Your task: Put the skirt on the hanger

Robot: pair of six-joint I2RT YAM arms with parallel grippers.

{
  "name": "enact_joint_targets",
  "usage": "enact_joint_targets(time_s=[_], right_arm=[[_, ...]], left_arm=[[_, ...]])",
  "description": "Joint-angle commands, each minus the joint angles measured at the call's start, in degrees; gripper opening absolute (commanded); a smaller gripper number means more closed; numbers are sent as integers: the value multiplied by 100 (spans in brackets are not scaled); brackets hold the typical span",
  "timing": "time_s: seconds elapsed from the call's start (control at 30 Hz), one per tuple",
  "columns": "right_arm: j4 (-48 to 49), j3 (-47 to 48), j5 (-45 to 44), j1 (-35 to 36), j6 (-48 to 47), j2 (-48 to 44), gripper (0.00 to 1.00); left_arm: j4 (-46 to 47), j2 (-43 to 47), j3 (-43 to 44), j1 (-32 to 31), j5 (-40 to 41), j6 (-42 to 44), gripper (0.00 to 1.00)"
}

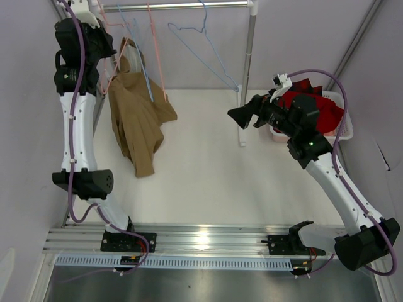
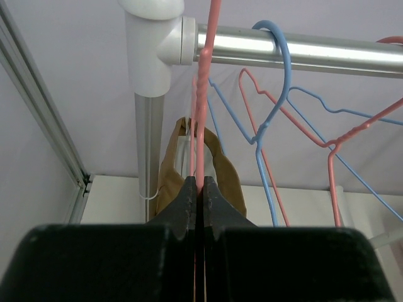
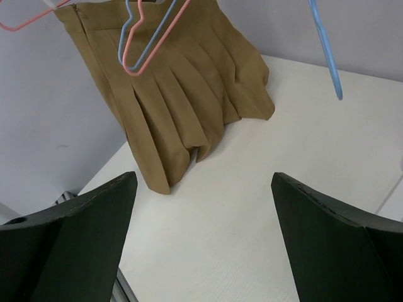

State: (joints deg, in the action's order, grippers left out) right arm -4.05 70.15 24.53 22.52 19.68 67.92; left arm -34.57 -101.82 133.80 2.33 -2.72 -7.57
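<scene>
The tan-brown pleated skirt (image 1: 135,119) hangs at the left end of the rail, and its hem reaches down onto the white table (image 3: 170,107). My left gripper (image 2: 200,182) is raised just under the rail and is shut on the thin salmon-pink hanger (image 2: 201,107). The hanger's hook lies over the rail. The skirt's waist (image 2: 230,179) shows right behind the shut jaws. How the skirt sits on the hanger is hidden. My right gripper (image 1: 236,115) hovers over the middle of the table, pointing at the skirt. It stands wide open (image 3: 204,179) with nothing between its fingers.
The metal rail (image 1: 182,6) runs across the back, with a white upright post (image 1: 247,75) standing on the table. Light blue hangers (image 1: 208,50) and another pink hanger (image 2: 334,145) hang beside the skirt. A white basket (image 1: 345,129) holding a red garment (image 1: 321,107) sits at the right.
</scene>
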Motion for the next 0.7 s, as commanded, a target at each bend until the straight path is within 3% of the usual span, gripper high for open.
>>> enact_joint_targets(time_s=[0.0,0.6,0.67], right_arm=[[335,-45,95,-81,27,-130,95],[634,-212,192,-161,203,-104,95],[634,-204,192,-161,211,-86,95]], left_arm=[[635,92,-37,-66,17,-87,0],[1066,575,-1629,-347,676,-43,0],[1013,593,-1699,-338,711,-51,10]])
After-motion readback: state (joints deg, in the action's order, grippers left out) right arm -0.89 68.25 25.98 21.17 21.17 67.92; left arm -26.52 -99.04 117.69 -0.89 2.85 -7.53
